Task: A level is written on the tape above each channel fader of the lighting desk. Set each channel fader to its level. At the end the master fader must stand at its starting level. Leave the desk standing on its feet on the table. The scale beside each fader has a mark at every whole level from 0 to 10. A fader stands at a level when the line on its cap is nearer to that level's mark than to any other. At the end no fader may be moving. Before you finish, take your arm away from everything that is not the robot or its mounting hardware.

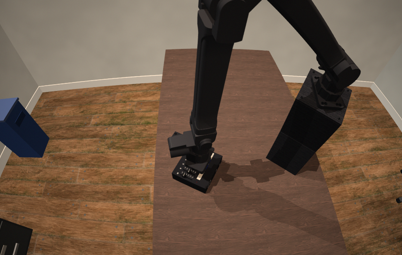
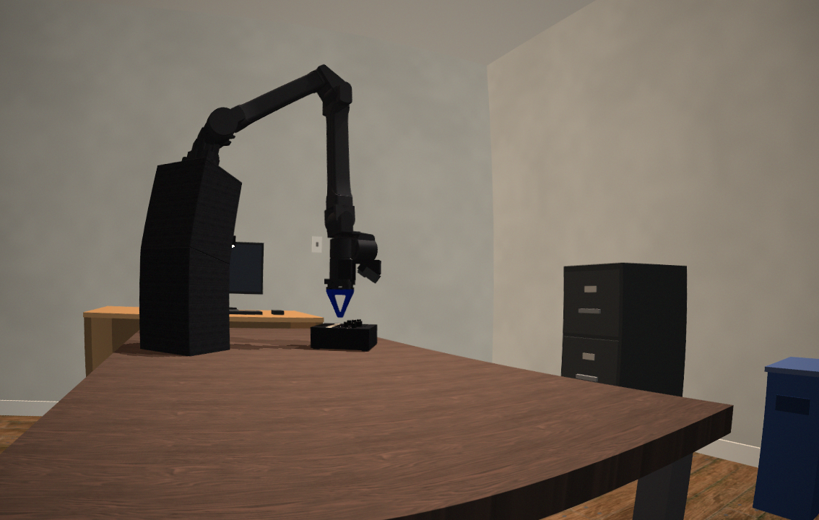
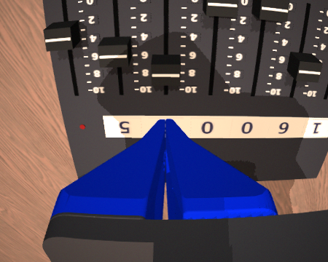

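Now, with fingers clenched (grasping nothing), lower squarely behind fader 5 [image 3: 165,73]; push gently, sparing neighbouring caps.

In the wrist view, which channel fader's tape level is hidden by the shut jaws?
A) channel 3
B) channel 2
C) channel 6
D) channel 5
D: the shut gripper tip covers the tape strip right under the channel 5 fader, while the levels 5, 0, 0, 6 for channels 6, 4, 3 and 2 stay readable.
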You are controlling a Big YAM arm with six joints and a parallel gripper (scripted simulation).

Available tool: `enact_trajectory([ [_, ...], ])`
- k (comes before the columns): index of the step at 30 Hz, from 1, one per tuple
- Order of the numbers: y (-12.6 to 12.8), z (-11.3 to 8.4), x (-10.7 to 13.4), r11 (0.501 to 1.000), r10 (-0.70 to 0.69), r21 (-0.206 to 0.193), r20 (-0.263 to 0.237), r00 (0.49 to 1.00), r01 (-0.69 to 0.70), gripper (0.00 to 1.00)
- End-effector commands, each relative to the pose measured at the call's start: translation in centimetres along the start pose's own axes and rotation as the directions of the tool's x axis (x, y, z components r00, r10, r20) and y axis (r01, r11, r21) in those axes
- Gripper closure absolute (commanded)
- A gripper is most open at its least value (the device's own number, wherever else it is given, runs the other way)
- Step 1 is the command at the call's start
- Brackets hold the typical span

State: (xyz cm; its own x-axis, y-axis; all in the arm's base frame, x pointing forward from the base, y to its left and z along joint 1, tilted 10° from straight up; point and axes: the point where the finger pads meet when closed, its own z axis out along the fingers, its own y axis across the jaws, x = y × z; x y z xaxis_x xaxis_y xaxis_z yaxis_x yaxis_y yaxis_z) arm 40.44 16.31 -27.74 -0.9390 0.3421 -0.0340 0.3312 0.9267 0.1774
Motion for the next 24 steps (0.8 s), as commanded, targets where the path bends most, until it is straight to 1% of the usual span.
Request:
enact_trajectory([
  [1,-0.17,0.14,0.14,1.000,0.003,0.001,0.005,1.000,-0.003,1.00],
  [10,-0.26,0.40,0.25,1.000,0.003,0.003,0.003,1.000,-0.003,1.00],
  [19,0.35,0.91,-0.12,1.000,0.000,-0.005,0.010,1.000,0.000,1.00],
  [22,0.34,0.98,-0.09,1.000,0.000,-0.004,0.010,1.000,0.000,1.00],
  [23,-0.05,1.04,0.10,1.000,0.004,0.002,0.003,1.000,-0.004,1.00],
  [24,0.09,1.11,-0.06,1.000,0.004,-0.001,0.007,1.000,-0.004,1.00],
])
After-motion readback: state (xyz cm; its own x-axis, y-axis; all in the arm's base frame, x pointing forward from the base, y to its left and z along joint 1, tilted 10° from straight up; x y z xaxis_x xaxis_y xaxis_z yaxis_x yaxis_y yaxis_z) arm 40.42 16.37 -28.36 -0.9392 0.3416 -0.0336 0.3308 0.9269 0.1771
